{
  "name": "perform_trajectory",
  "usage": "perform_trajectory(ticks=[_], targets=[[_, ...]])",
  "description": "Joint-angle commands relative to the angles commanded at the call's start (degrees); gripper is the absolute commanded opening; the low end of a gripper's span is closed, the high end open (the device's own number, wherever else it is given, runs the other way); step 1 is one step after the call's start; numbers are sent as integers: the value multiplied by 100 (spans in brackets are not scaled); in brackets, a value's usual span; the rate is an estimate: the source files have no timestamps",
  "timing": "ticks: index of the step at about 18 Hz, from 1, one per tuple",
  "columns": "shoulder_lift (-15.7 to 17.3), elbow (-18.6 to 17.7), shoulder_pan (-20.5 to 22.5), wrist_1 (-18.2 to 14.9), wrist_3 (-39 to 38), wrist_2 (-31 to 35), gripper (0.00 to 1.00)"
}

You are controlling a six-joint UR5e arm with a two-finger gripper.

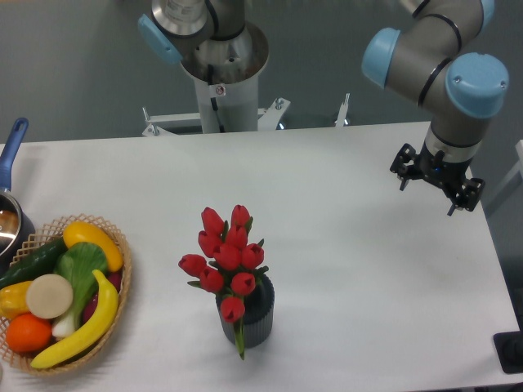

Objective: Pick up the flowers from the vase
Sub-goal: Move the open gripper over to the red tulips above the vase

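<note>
A bunch of red tulip flowers [226,253] with green stems stands in the vase [254,314], a short dark grey ribbed cylinder near the table's front edge, a little left of centre. One bud and a green leaf hang over the vase's front rim. My gripper [429,196] hovers over the far right part of the table, well away from the vase, up and to its right. Its fingers are spread open with nothing between them.
A wicker basket [122,282] of fruit and vegetables sits at the front left. Behind it, at the left edge, is a metal pot with a blue handle [12,147]. The arm's base column [225,82] stands behind the table's far edge.
</note>
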Motion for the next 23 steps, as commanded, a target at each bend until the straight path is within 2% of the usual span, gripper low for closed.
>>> perform_trajectory(ticks=[5,7,8,10,13,14,17,20,22,23], targets=[[18,-123,-9,52,0,-105,100],[44,-307,44,263,-44,-455,100],[79,-491,70,446,-70,-675,100],[210,-938,184,1034,-88,-1341,100],[448,-1817,413,2089,-132,-2616,100],[509,-2011,448,2257,-158,-2889,100],[519,-2101,510,2285,-472,-3881,100],[510,-2092,466,2303,-1176,-5347,100],[475,-2153,475,2277,-1213,-6193,100],[475,-2275,466,2294,-1195,-6405,100]])
